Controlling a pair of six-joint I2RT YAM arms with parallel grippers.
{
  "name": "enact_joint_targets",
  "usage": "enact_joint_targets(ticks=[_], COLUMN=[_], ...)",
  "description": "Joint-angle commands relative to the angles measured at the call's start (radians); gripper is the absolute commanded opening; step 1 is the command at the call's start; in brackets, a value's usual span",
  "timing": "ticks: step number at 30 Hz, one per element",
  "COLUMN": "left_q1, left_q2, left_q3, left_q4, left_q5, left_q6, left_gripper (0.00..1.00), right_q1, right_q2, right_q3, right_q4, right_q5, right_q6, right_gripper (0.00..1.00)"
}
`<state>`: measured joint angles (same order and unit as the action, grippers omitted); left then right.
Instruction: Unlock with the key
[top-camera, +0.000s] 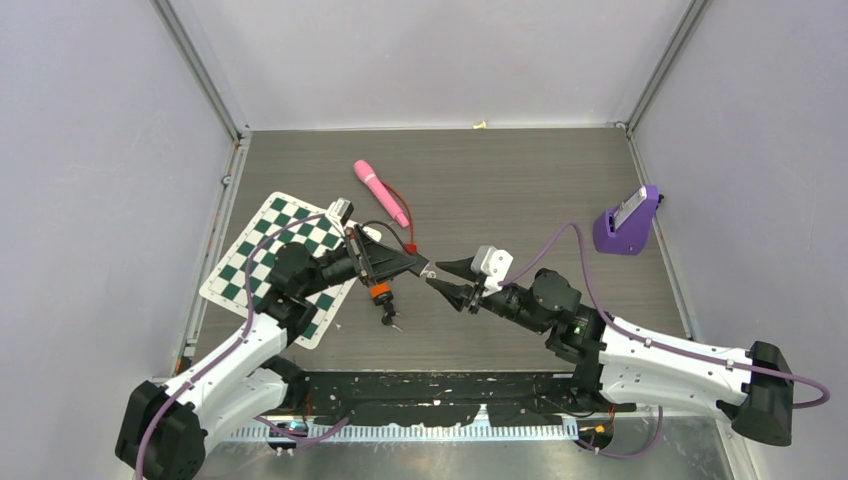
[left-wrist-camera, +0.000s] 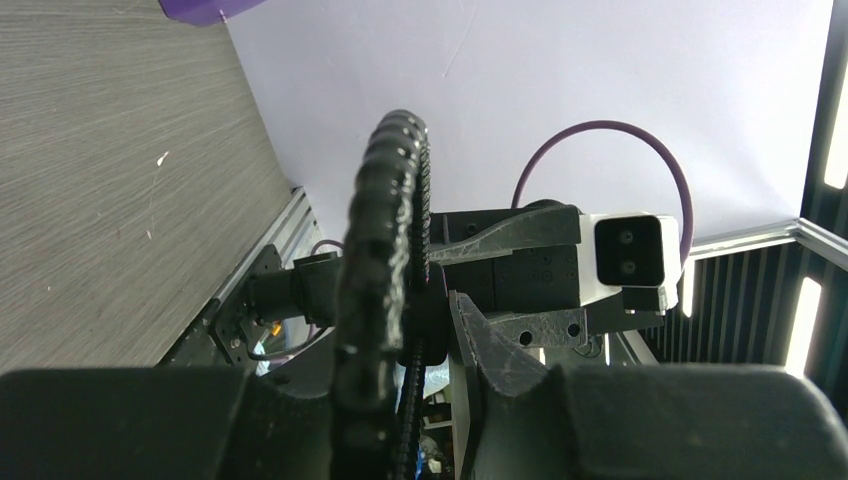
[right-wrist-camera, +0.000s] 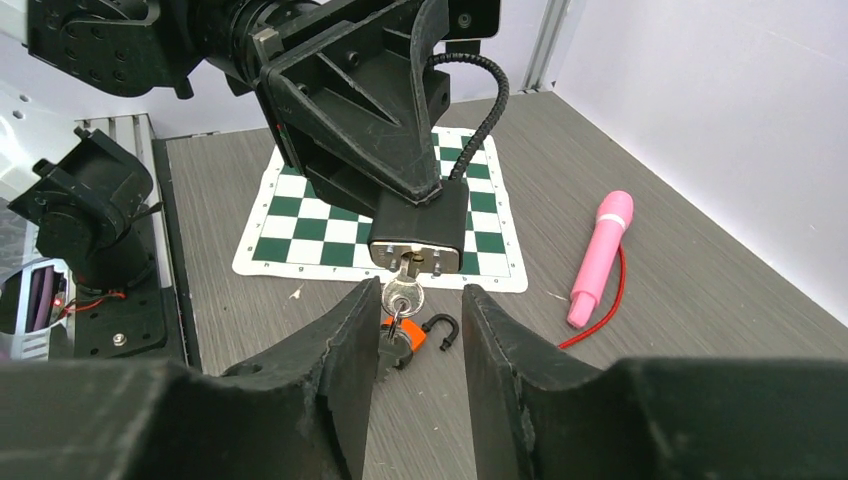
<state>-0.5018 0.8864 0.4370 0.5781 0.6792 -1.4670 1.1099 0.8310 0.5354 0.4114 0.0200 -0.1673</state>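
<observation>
The chessboard mat (top-camera: 262, 250) lies at the left of the table (top-camera: 520, 180), with the left arm reaching over its near corner. The left gripper (top-camera: 408, 263) is clamped on the padlock (right-wrist-camera: 422, 228) and holds it raised above the table, to the right of the mat. In the right wrist view the lock's keyed end faces down and toward the right arm. The padlock body is black with a pale metal face plate at the keyed end. A black ribbed cable shackle (right-wrist-camera: 488, 120) loops out of the body and up behind the left gripper's fingers. The key (right-wrist-camera: 403, 292) is silver and seated in the keyhole, hanging down from the face plate. An orange tag (right-wrist-camera: 408, 338) and a small black hook (right-wrist-camera: 440, 330) show just below it; whether they hang from the key cannot be told. The right gripper (top-camera: 437, 276) meets the padlock head-on at table centre. Its jaws are parted and straddle the key, with a gap showing on each side, so nothing is grasped. Farther back lies a pink stick (top-camera: 381, 192) with a red cord (top-camera: 400, 205). A purple holder (top-camera: 628, 225) stands near the right wall.
</observation>
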Motion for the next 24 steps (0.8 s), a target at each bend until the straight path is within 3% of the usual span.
enact_joint_targets(ticks=[1,7,14,24], left_q1=[0.005,0.005,0.005,0.005], left_q2=[-0.025,-0.026,-0.029,-0.023], left_q3=[0.047,0.047,0.042,0.023], left_q4=[0.057,0.07,0.104,0.226], left_q5=[0.022,0.023,0.023,0.026], left_q6=[-0.005,-0.006,-0.001,0.0], left_gripper=[0.0,0.0,0.0,0.0], right_q1=[0.006,0.006,0.008,-0.004], right_q2=[0.007,0.013,0.003,0.003], right_q3=[0.047,0.049,0.047,0.04], right_q4=[0.038,0.037,0.046,0.089], right_q5=[-0.006,-0.006,-0.04,0.026], right_q6=[0.01,0.012,0.031,0.23], right_gripper=[0.41,0.32,0.06,0.05])
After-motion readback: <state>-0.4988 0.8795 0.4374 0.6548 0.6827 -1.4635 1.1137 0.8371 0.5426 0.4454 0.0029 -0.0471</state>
